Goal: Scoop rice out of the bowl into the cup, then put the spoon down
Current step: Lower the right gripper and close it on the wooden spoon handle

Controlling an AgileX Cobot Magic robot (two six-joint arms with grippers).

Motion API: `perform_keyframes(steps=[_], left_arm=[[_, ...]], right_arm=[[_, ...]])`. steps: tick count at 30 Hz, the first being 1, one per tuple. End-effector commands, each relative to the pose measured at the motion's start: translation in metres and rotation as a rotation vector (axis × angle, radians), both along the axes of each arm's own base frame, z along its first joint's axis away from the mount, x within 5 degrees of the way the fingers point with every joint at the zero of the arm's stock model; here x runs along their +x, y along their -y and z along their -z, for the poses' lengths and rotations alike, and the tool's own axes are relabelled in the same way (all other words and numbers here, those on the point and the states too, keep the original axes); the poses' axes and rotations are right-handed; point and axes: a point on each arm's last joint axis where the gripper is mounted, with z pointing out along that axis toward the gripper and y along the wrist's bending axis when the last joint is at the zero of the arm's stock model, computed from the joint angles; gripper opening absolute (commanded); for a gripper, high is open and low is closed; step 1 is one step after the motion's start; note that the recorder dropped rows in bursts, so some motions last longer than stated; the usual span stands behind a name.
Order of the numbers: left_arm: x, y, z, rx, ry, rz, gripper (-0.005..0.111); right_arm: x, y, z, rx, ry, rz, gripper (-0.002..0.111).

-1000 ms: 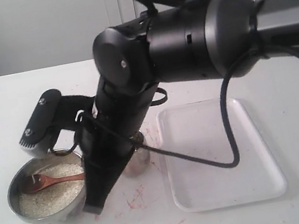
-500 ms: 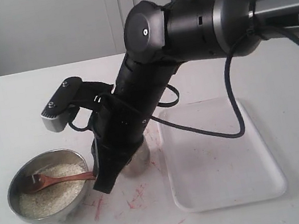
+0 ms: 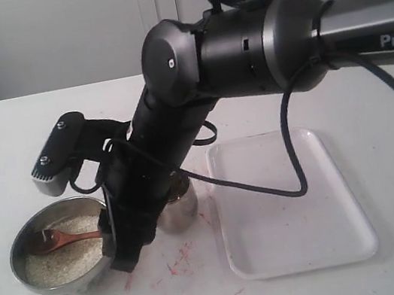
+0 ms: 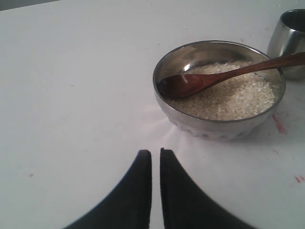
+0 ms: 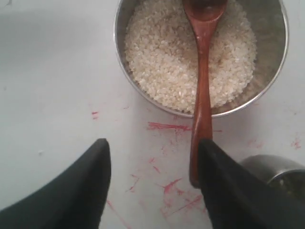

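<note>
Exterior high oblique, left wrist low, right wrist overhead, sharing bowl (image 3: 60,287)

in the exterior view the right arm (image 3: 171,129) hides part of the cup (image 3: 183,209) and the spoon (image 3: 59,237) handle's end — in the right wrist view the bowl (image 5: 120,62), spoon head and cup are cut off by the picture's edges.

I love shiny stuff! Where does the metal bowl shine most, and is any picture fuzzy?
Left wrist view: the bowl gleams brightest on its inner wall. Right wrist view: the rice looks sharp, but the pincer up close has fuzzy edges. Exterior view: everything is a little soft, and the black arm shows a grey sheen.
</note>
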Motion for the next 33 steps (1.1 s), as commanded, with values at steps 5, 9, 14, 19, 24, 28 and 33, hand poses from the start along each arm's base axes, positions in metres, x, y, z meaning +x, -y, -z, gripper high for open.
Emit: perform_keyframes(steps=[5,9,14,19,24,28,33], left_arm=[[0.0,0.0,-0.002,-0.012,0.006,-0.001,0.014],[0.0,0.0,-0.002,-0.012,0.006,-0.001,0.014],[0.0,0.0,-0.002,-0.012,0.006,-0.001,0.014],[0.0,0.0,-0.002,-0.012,0.006,-0.001,0.014],[0.0,0.0,-0.002,-0.012,0.006,-0.001,0.014],[0.0,0.0,-0.002,-0.012,0.006,-0.001,0.014],[0.0,0.0,-0.002,-0.012,0.006,-0.001,0.014]], right_arm=[[-0.004,-0.015,-0.002,-0.059,0.175,-0.037,0.055],[-0.001,-0.015,0.006,-0.078,0.154,0.003,0.055],[0.004,-0.018,0.024,-0.111,0.131,0.012,0.055],[0.008,-0.017,0.031,-0.136,0.153,0.021,0.055],[0.009,-0.018,0.036,-0.147,0.145,0.019,0.055],[0.009,-0.018,0.04,-0.151,0.143,0.02,0.055],[0.01,-0.019,0.043,-0.156,0.136,0.021,0.055]])
